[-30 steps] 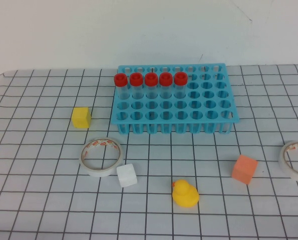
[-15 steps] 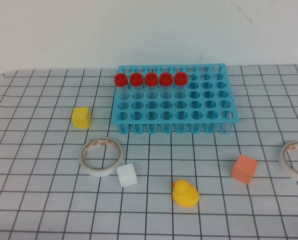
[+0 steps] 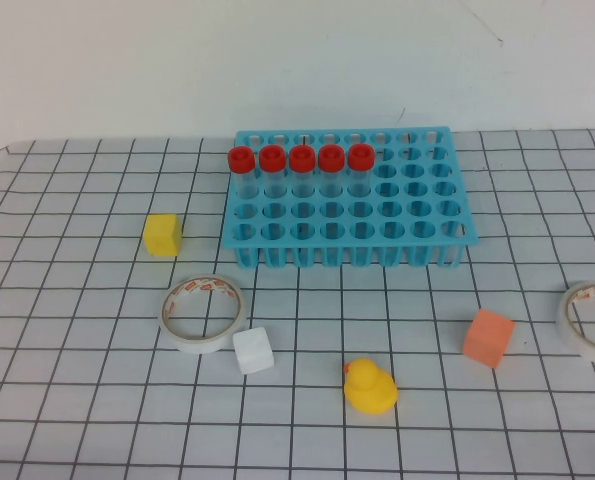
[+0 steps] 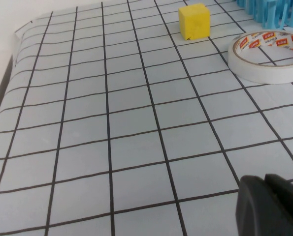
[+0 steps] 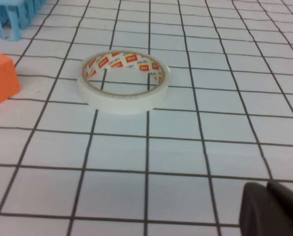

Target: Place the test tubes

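A blue test tube rack (image 3: 349, 200) stands at the back middle of the gridded table. Several clear tubes with red caps (image 3: 302, 160) stand upright in a row in its second row from the back, on its left side. No loose tube lies on the table. Neither arm shows in the high view. In the left wrist view my left gripper (image 4: 264, 183) is shut and empty, low over bare table near the left front. In the right wrist view my right gripper (image 5: 267, 189) is shut and empty, over the table near the right front.
A yellow cube (image 3: 162, 234), a tape roll (image 3: 202, 313), a white cube (image 3: 252, 351), a yellow rubber duck (image 3: 368, 387), an orange cube (image 3: 488, 338) and a second tape roll (image 3: 590, 318) lie around the rack's front. The table's left edge (image 4: 1, 91) shows in the left wrist view.
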